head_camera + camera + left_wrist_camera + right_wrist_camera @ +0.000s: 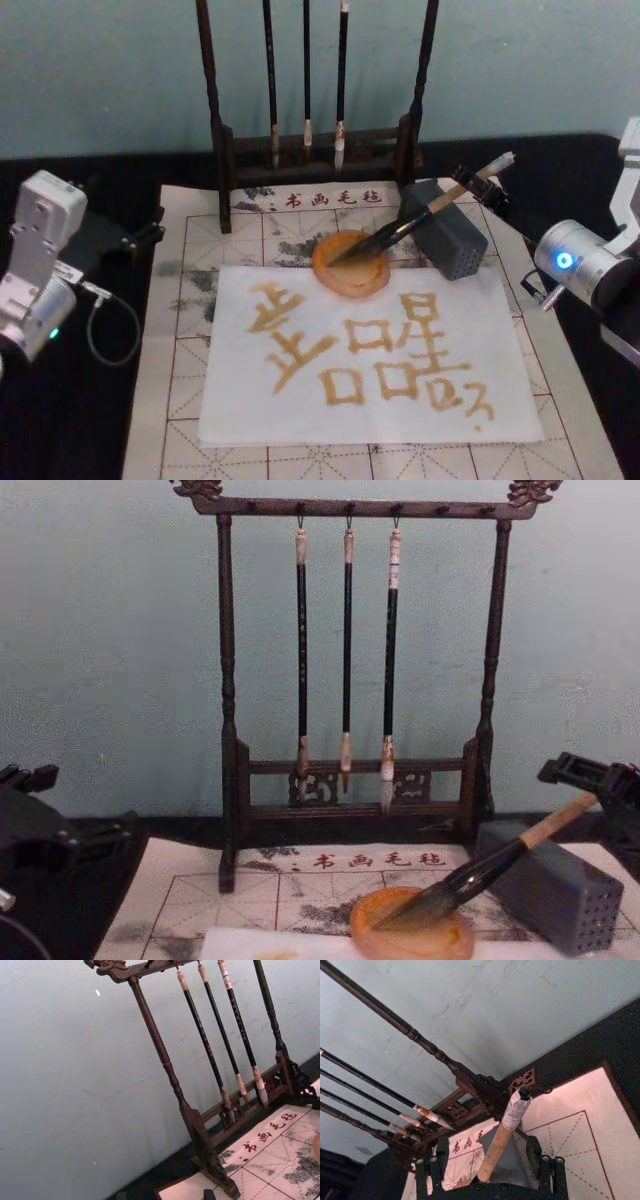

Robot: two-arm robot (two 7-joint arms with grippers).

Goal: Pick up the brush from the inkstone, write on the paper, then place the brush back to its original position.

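Observation:
The brush point(400, 230) lies slanted, its dark bristles in the round amber inkstone point(338, 286) and its pale handle propped on a grey block point(455, 245). My right gripper point(482, 185) is at the handle's upper end. In the right wrist view its fingers point(431, 1170) stand open on either side of the handle point(502, 1135). The chest view shows the brush point(470, 880) tip down in the inkstone point(410, 942). The white paper point(370, 400) in front of the inkstone carries several amber characters. My left gripper point(135, 238) is parked at the mat's left edge.
A dark wooden rack point(310, 150) with three thin hanging brushes stands behind the inkstone, against the wall. The gridded felt mat point(180, 400) lies under the paper. The grey block point(545, 890) sits just right of the inkstone.

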